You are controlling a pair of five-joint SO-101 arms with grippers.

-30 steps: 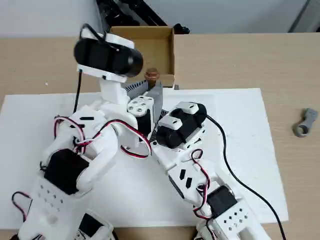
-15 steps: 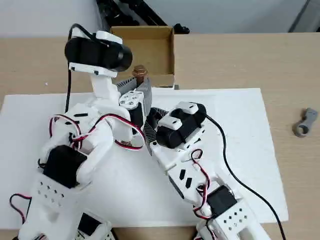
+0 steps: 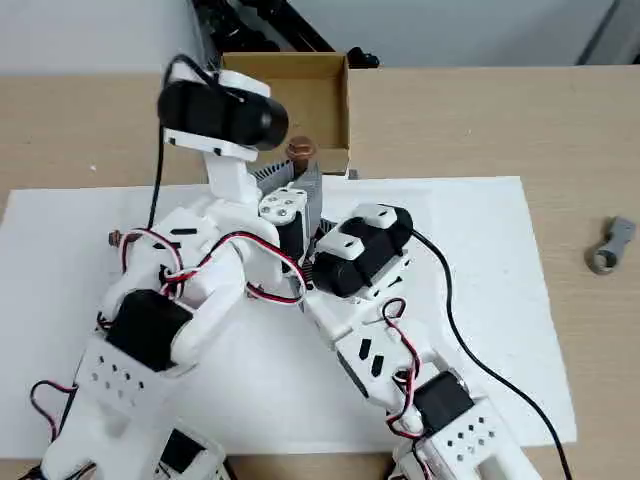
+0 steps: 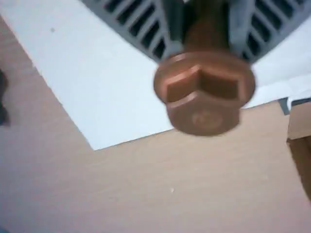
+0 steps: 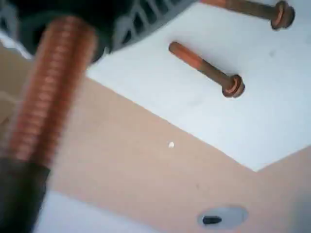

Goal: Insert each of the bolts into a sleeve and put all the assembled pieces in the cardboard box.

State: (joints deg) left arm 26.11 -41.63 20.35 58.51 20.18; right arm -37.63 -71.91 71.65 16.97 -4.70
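My left gripper (image 3: pixel 295 185) (image 4: pixel 204 34) is shut on a copper bolt. Its hex head (image 3: pixel 302 152) (image 4: pixel 204 92) sticks out just short of the cardboard box (image 3: pixel 345 100), whose corner (image 4: pixel 299 141) also shows in the left wrist view. My right gripper (image 3: pixel 315 238) (image 5: pixel 73 19) sits right behind it, shut on a black piece that looks like a sleeve (image 5: pixel 29 19). A threaded copper shaft (image 5: pixel 46 97) runs out of that piece. Two more bolts (image 5: pixel 206 70) (image 5: pixel 248 9) lie on the white mat (image 5: pixel 272 97).
The white mat (image 3: pixel 480 300) covers the middle of the wooden table. A grey part (image 3: pixel 610 245) lies on the bare wood at the far right. Black gear and cables (image 3: pixel 250 25) stand behind the box.
The left arm swung left with the bolt, then came back right to where it was, near the box. The right arm kept still.
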